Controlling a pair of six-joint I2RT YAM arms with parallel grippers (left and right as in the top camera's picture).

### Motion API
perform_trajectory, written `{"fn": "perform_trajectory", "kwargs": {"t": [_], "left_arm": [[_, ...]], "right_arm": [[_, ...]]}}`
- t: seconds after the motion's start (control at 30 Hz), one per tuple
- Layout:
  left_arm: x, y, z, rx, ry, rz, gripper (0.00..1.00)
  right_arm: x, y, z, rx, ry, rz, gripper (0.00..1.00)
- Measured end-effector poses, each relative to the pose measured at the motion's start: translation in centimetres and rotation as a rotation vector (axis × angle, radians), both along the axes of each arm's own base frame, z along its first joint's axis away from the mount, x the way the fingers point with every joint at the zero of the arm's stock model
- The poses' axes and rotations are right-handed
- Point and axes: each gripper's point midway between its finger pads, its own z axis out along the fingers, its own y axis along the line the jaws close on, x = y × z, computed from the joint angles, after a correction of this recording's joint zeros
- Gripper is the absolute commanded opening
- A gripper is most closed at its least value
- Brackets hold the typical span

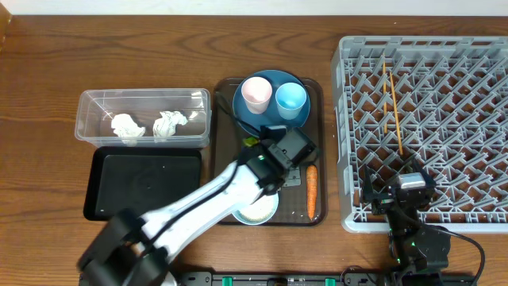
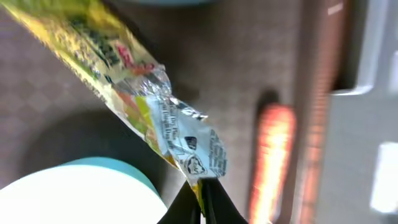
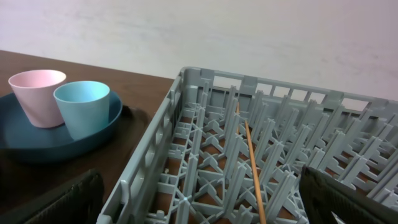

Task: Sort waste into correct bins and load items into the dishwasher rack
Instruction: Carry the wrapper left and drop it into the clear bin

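Observation:
My left gripper (image 2: 202,191) is shut on one end of the green-yellow wrapper (image 2: 134,93), which stretches up and to the left over the brown serving tray (image 1: 313,214). To its right lies the orange carrot (image 2: 272,155) (image 1: 312,191); the white bowl (image 2: 74,196) with its pale blue rim sits to the lower left. In the overhead view the left gripper (image 1: 279,176) is above the tray's middle. A pink-white cup (image 1: 255,94) and a light blue cup (image 1: 290,99) stand on the blue plate (image 1: 270,119). My right gripper (image 3: 205,199) hangs open and empty over the grey rack's (image 1: 476,214) front edge.
The clear tub (image 1: 87,107) at the left holds two paper wads (image 1: 127,127). Below it lies the black tray (image 1: 143,183). Thin chopsticks (image 1: 393,103) lie in the rack. The brown serving tray sits between the bins and the rack.

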Motion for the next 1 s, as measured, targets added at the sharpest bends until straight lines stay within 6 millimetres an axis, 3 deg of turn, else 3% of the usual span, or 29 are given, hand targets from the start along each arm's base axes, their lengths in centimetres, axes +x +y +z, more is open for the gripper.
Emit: {"fn": "perform_trajectory", "kwargs": {"t": [0.27,0.4,0.63,1.0], "left_arm": [[-0.5,1.3,6.2,-0.096,-0.112,0.013,0.06],[0.5,3.7,8.9,-0.098,-0.206,0.081,0.06],[4.4,10.5,11.9,-0.006,-0.37,0.274,0.06],[9.1,23.5,11.2,0.195,-0.395,0.604,0.06]], "right_arm": [[0.0,0.0,0.0,0.0,0.0,0.0,0.99],[0.0,0.0,0.0,0.0,0.0,0.0,0.99],[0.0,0.0,0.0,0.0,0.0,0.0,0.99],[0.0,0.0,0.0,0.0,0.0,0.0,0.99]]}}
